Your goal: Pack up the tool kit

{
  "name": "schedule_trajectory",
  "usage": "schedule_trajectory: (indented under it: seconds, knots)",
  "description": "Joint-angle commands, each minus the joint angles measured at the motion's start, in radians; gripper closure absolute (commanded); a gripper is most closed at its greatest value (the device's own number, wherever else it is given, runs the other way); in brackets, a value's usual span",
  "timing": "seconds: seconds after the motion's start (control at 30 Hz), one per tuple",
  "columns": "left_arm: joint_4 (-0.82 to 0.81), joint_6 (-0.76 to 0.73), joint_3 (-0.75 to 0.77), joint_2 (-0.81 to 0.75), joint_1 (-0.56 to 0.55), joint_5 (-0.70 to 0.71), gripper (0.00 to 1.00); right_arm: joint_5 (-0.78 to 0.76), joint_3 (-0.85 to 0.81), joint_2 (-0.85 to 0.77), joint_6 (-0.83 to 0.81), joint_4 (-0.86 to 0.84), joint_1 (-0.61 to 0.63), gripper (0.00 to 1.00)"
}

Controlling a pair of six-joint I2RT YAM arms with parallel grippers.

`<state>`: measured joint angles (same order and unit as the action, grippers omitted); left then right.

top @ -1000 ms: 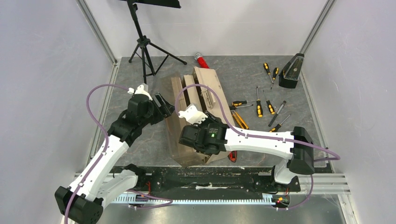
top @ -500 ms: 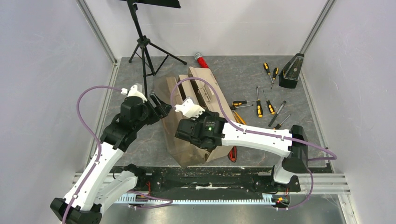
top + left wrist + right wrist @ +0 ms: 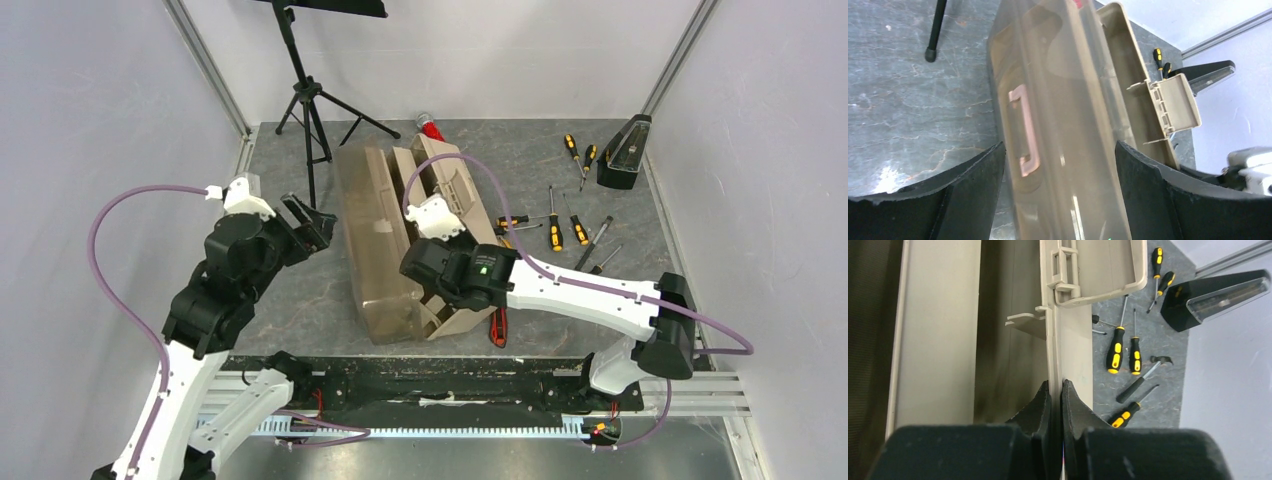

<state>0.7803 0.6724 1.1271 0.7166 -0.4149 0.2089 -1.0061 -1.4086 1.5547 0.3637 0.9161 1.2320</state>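
Observation:
The translucent tan toolbox lies open in the middle of the table, with its lid part on the left and its tray part on the right. The left wrist view shows the lid's cream handle. My left gripper is open and empty, a little to the left of the lid; the lid fills the space ahead of its fingers. My right gripper is shut on a thin upright wall of the toolbox. Black-yellow screwdrivers and a small hammer lie to the right. A red utility knife lies beside the box.
A black metronome stands at the back right. A red glittery cylinder lies behind the toolbox. A black music-stand tripod stands at the back left. More screwdrivers lie near the metronome. White walls enclose the table.
My left gripper has pulled back to the left, away from the toolbox. The lid part has swung out to the left. My right gripper has shifted slightly back, still on the box.

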Motion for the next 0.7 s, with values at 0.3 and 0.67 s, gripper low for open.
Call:
schedule_trajectory:
  seconds: [0.3, 0.67]
  knots:
    - [0.114, -0.105, 0.162, 0.118, -0.005, -0.118, 0.14, 0.245, -0.001, -0.041, 0.145, -0.312, -0.022, 1.00]
    - [0.166, -0.146, 0.432, 0.445, -0.164, 0.037, 0.21, 0.082, -0.062, 0.028, 0.077, -0.266, 0.037, 1.00]
